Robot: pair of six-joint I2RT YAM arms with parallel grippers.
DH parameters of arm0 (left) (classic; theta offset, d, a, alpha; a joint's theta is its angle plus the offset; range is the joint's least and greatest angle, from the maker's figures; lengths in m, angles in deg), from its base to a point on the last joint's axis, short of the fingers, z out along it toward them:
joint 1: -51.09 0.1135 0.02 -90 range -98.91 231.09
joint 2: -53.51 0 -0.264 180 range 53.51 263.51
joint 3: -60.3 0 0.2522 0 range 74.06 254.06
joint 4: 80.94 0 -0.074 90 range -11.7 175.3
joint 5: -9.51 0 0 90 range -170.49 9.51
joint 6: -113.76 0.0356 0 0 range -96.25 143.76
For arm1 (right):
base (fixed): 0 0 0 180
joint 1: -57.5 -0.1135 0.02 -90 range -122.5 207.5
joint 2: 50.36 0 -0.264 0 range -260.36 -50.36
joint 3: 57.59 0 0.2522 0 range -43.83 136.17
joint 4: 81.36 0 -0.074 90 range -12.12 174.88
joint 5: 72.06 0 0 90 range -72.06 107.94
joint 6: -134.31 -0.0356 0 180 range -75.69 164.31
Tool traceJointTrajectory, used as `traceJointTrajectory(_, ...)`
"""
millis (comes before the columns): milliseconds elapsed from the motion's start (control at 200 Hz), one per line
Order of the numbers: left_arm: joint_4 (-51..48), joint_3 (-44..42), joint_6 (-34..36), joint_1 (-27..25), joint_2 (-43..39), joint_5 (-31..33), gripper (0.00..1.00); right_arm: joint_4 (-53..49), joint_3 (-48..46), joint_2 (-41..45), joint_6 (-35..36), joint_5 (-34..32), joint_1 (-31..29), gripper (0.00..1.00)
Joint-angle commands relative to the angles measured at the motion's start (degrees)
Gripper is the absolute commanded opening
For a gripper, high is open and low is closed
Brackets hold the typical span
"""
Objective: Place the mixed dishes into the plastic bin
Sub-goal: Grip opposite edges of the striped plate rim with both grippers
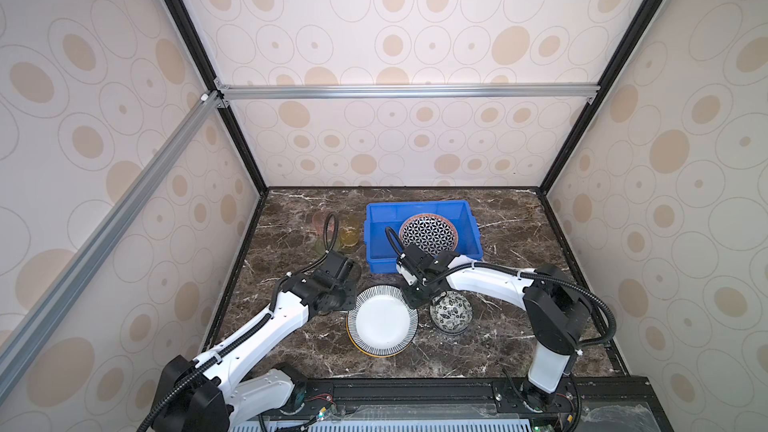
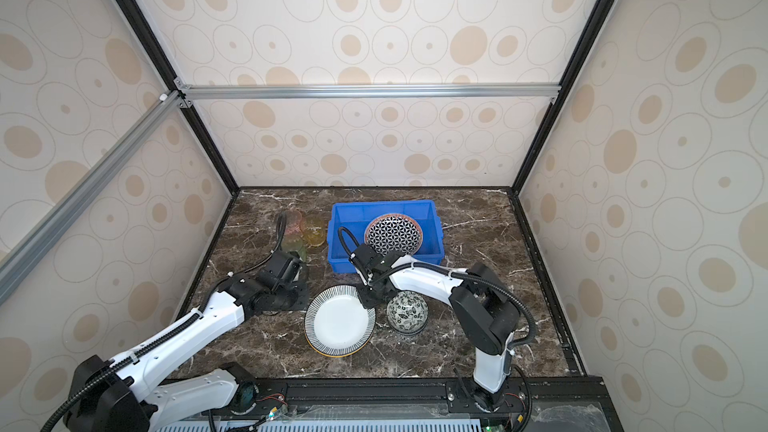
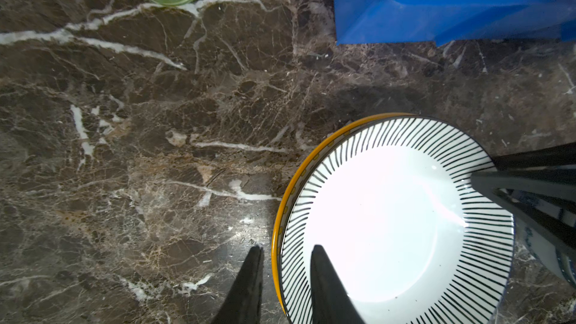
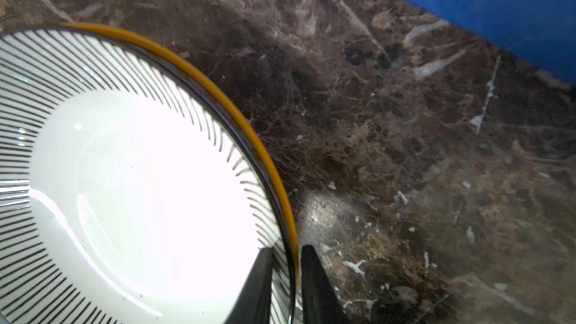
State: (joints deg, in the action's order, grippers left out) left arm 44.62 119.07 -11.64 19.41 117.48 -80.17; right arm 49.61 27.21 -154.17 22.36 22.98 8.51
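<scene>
A: Two plates lie stacked in front of the plastic bin (image 1: 380, 263) in both top views: the striped plate (image 1: 382, 321) on the yellow-rimmed plate (image 2: 330, 355).
B: And the left wrist view?
A: The left gripper (image 3: 285, 247) hovers part open above their rim.
B: Right wrist?
A: The right gripper (image 4: 285, 249) is narrow around that rim; clenched or not, I cannot tell.

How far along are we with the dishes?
Done: black-white geometric round plate lies in the blue plastic bin. In hand: right gripper straddles the rim of the striped plate stacked on the yellow-rimmed plate; grip unclear. Remaining: both plates, stacked floral bowls, three translucent tumblers.
</scene>
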Motion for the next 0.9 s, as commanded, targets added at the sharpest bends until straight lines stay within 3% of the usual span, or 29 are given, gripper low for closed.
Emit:
traceJointTrajectory(0, 0.15, -0.68, -1.34, -0.35, -0.52, 0.04, 0.28, -2.26, 0.8, -1.13, 0.25, -2.17, -0.22, 0.17)
traceJointTrajectory(680, 4.3, -5.54, -3.1, -0.31, 0.62, -4.08, 0.28, -2.71, 0.32, -0.3, 0.26, -3.22, -0.37, 0.09)
traceJointTrajectory(895, 2.1, -5.64, -4.04, -0.31, 0.9, -1.82, 0.29, -1.58, -0.07, -0.68, -0.15, -2.23, -0.5, 0.07)
